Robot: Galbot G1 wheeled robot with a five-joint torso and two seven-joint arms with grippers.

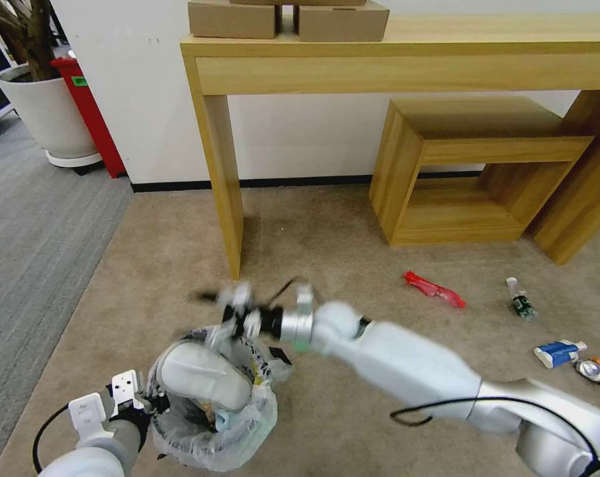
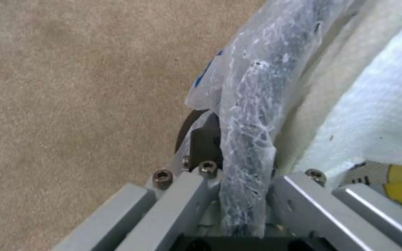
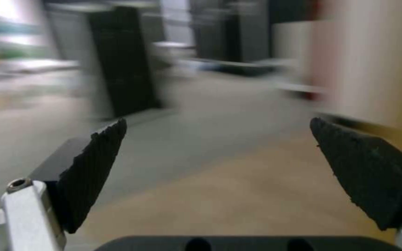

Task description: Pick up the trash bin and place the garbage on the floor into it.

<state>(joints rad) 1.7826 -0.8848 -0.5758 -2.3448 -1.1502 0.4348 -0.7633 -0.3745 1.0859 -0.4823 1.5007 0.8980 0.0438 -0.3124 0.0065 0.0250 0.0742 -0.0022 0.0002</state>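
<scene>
The trash bin (image 1: 214,430), lined with a crinkled clear bag, hangs low at the left with a white slipper (image 1: 197,374) inside. My left gripper (image 1: 151,397) is shut on its near rim; the left wrist view shows the bag-wrapped rim (image 2: 252,115) pinched in my left gripper (image 2: 245,195), the slipper (image 2: 382,115) beside it. My right gripper (image 1: 237,308) hovers blurred over the bin's far rim. It is open and holds nothing (image 3: 217,122). On the carpet to the right lie a red wrapper (image 1: 434,289), a green-labelled bottle (image 1: 522,303), a blue-white packet (image 1: 559,352) and a crushed can (image 1: 593,370).
A wooden console table leg (image 1: 224,179) stands just beyond the bin. A low wooden shelf box (image 1: 472,165) sits under the table at the right. Cardboard boxes (image 1: 234,18) rest on top. A white planter (image 1: 45,109) and a red stand (image 1: 91,112) are at the far left.
</scene>
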